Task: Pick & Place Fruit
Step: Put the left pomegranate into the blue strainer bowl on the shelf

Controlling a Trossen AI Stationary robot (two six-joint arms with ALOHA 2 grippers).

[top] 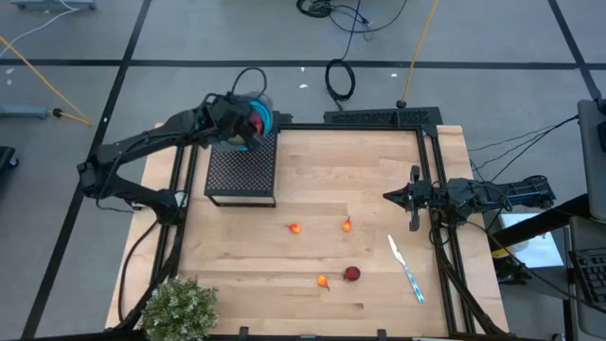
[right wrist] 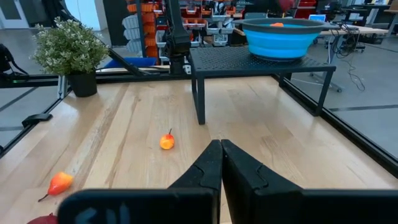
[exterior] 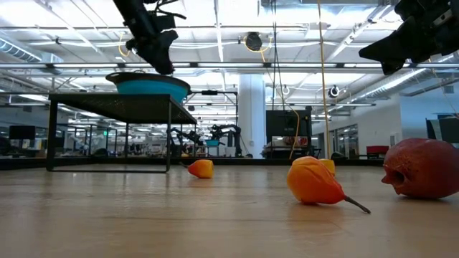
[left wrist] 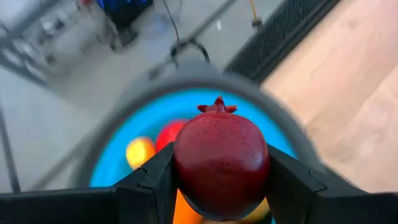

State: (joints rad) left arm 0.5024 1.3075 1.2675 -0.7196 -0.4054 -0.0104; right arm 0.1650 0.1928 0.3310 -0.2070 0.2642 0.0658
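**Wooden bench, one ball over the bowl**

Bench (top: 312,303) bottom centre carries a dark red ball (top: 351,274) and orange bits (top: 323,281). Centre right, right pincer (top: 414,197) waits, fingers together. Upper left, left pincer (top: 248,125) grips another red ball (left wrist: 221,163) above the blue bowl (left wrist: 118,168): centre it, lower, then release gently.

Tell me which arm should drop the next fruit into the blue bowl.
Left. The left gripper already holds a dark red fruit right above the blue bowl on the black rack. The right gripper waits shut and empty at the table's right edge.
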